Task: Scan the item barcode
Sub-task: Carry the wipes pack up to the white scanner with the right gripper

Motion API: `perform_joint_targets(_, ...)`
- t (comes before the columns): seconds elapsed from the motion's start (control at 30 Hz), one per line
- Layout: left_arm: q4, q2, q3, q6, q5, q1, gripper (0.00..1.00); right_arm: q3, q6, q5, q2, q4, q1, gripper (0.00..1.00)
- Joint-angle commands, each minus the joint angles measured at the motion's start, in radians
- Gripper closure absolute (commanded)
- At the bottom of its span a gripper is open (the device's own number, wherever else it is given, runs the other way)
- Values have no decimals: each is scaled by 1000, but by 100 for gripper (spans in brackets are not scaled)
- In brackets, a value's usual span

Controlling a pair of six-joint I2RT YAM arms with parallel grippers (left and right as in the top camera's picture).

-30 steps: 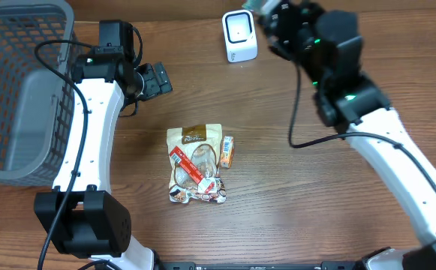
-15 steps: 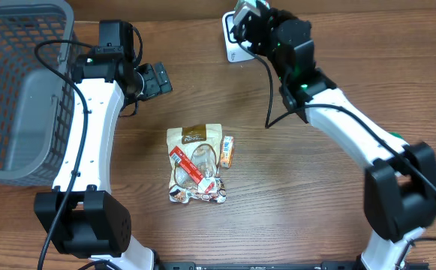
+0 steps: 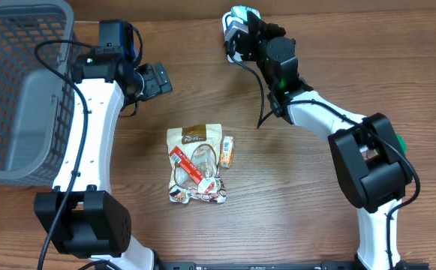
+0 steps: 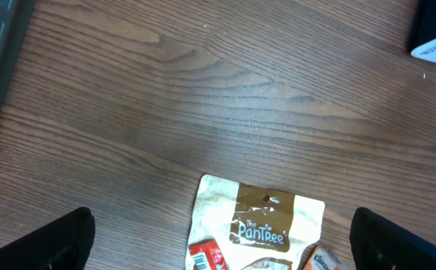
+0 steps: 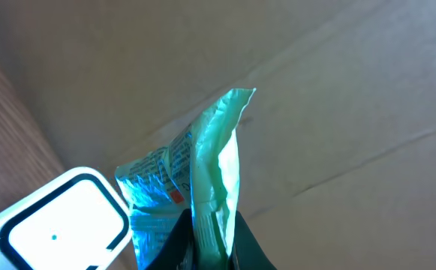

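Right gripper (image 3: 238, 24) swings to upper centre, clamped on thin teal foil packet (image 5: 211, 161), upright just beside white box scanner (image 5: 56, 221); left gripper (image 3: 154, 79) gapes, farther.

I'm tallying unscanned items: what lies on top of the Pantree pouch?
A red-and-white stick packet lies diagonally across the Pantree pouch. A patterned packet seems to overlap its lower edge, so anything beneath there is hidden.
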Motion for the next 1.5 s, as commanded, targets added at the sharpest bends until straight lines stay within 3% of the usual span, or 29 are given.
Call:
perform_joint_targets(0.0, -2, -20, 14, 22, -6, 3, 0, 29, -59, 8, 26, 34, -2, 96)
perform_joint_targets(0.47, -2, -20, 14, 22, -6, 3, 0, 212, -138, 7, 172, 42, -3, 96)
perform_joint_targets(1.2, -2, -20, 14, 22, -6, 3, 0, 216, -212, 34, 244, 10, -1, 96)
perform_joint_targets(1.47, -2, -20, 14, 22, -5, 3, 0, 216, -212, 35, 244, -105, 29, 96)
